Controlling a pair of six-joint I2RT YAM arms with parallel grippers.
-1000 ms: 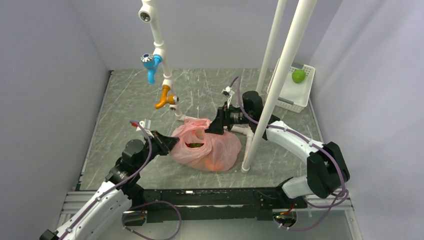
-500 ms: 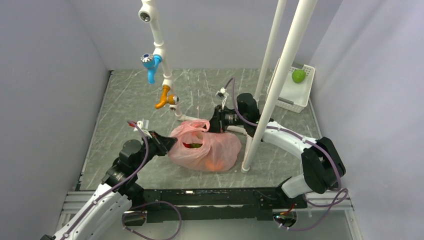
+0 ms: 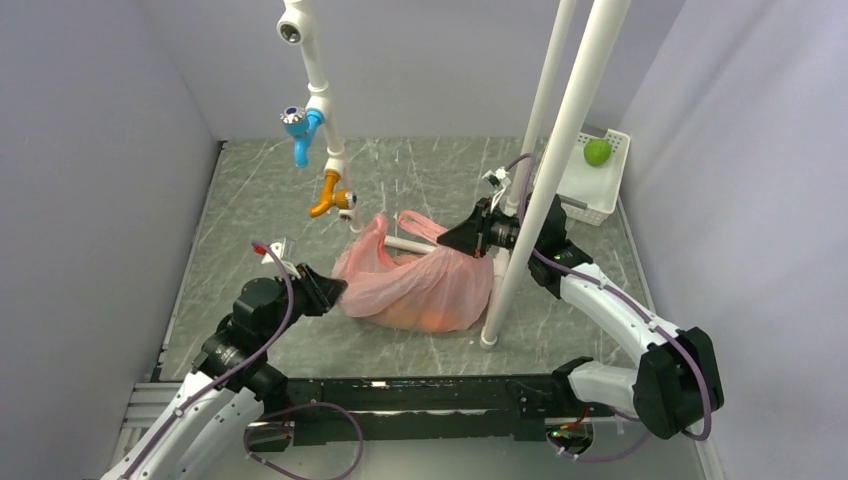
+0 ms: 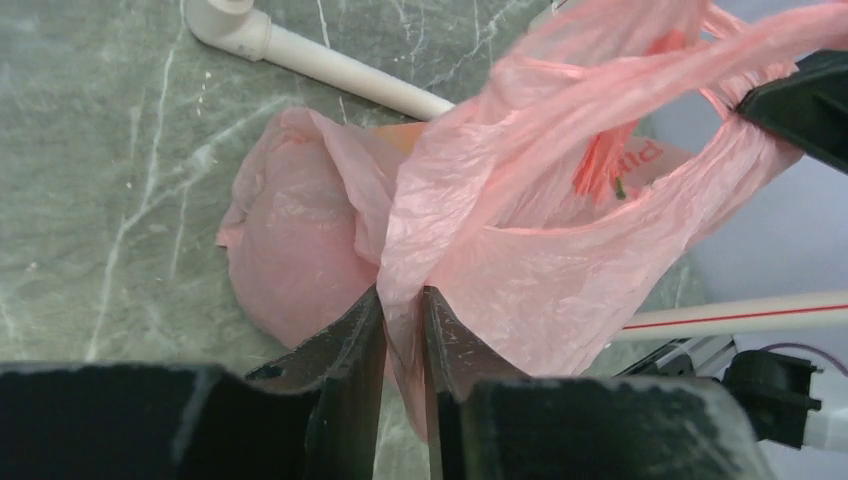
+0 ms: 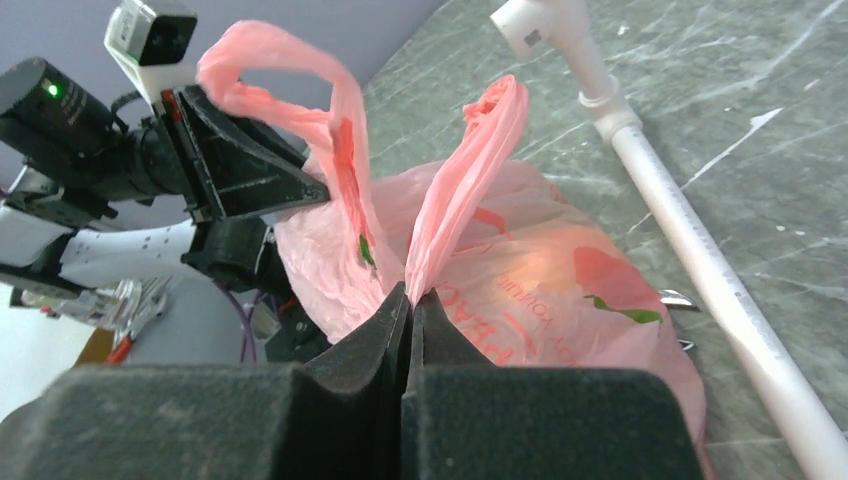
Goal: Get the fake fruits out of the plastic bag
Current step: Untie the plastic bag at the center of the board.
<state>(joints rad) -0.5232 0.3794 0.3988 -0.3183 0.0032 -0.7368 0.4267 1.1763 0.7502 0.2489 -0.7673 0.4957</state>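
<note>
Left gripper (image 4: 402, 296), right gripper (image 5: 410, 291) pinching plastic bag (image 3: 420, 290) (right on handle).

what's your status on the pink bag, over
Left gripper pinching side of thin translucent pink plastic bag, right gripper shut on one loop handle. Orange fake fruits inside, one green one out in the white basket. Upright white plastic pipe close beside bag.

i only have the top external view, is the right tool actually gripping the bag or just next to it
observer: gripping. The right wrist view shows the right tool shut on one loop handle of the plastic bag.
operator: and the left side
observer: in the left wrist view a fold of the bag runs through the left tool, with the jaws slightly apart. I cannot tell whether it is clamped.
</note>
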